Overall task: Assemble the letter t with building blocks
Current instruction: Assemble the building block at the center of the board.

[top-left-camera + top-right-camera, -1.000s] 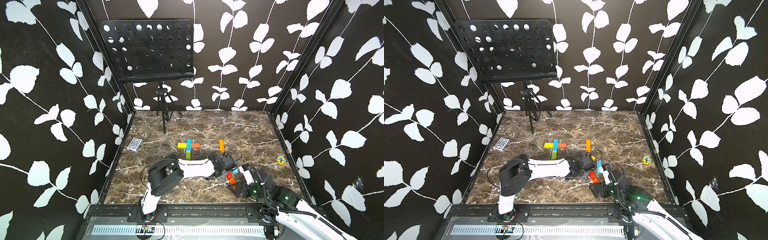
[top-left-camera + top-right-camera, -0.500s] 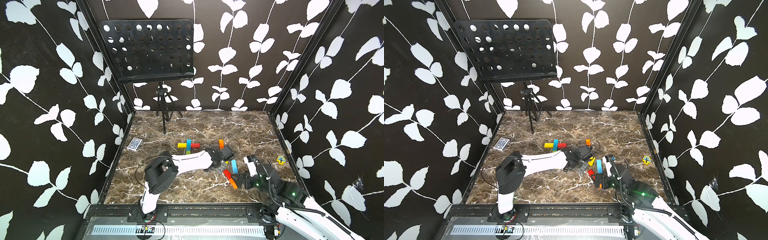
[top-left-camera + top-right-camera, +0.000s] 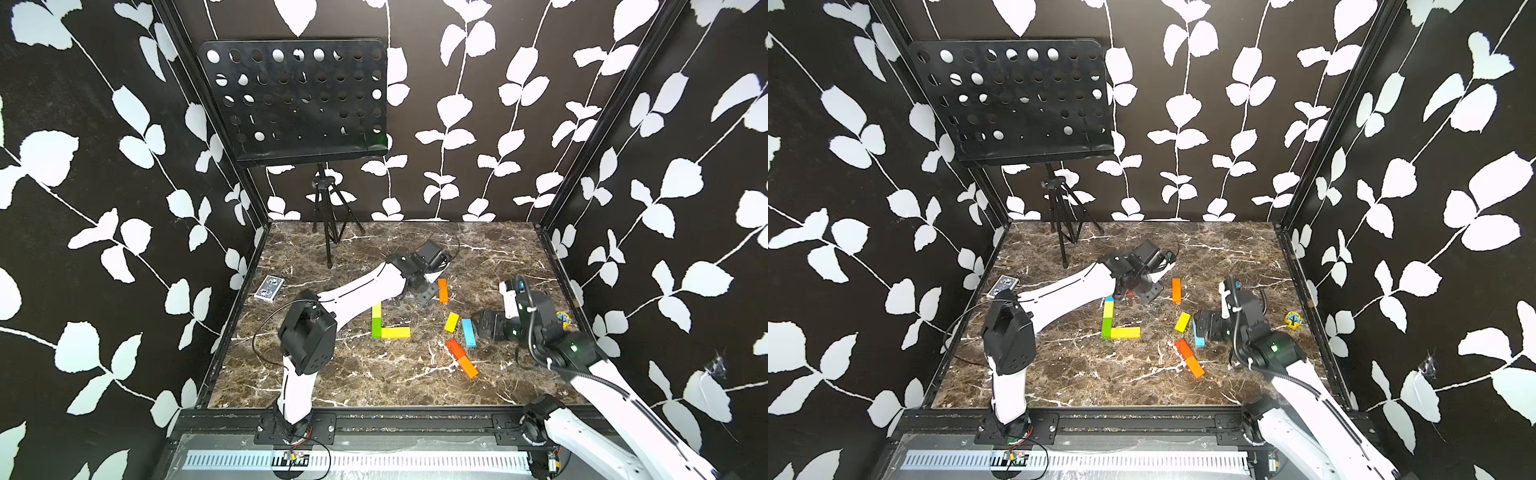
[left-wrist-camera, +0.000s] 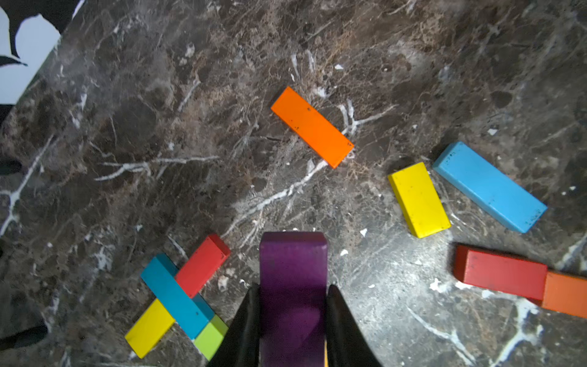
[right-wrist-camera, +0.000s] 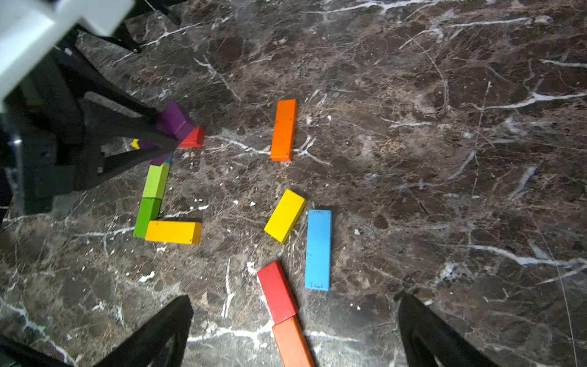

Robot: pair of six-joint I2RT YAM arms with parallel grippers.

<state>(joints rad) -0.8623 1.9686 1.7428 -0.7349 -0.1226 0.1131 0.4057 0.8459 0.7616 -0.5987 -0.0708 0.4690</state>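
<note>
**Inspector:** State of the left gripper (image 4: pixel 292 287)?

**Assessor:** Pinching the purple block (image 4: pixel 293 267), held just beside the red bar (image 4: pixel 203 263) of the half-built t (image 5: pixel 155 181). The right gripper (image 5: pixel 293 298) is spread wide and empty over the loose blocks (image 5: pixel 318 249).

**Inspector:** Step in hand?

**Assessor:** Placement, in my judgement. The next move calls for lowering the purple block squarely against the figure without nudging the crossed bars.

The left fingers (image 4: pixel 247 327), clamped on a purple block (image 4: pixel 293 279), are no longer low among the loose blocks (image 3: pixel 468 331) beside the right fingers (image 5: pixel 158 327) but up by the crossed blocks (image 4: pixel 178 298) farther back, and the right arm (image 3: pixel 536 316) has pulled away from the front edge of the worktop (image 3: pixel 374 386).
</note>
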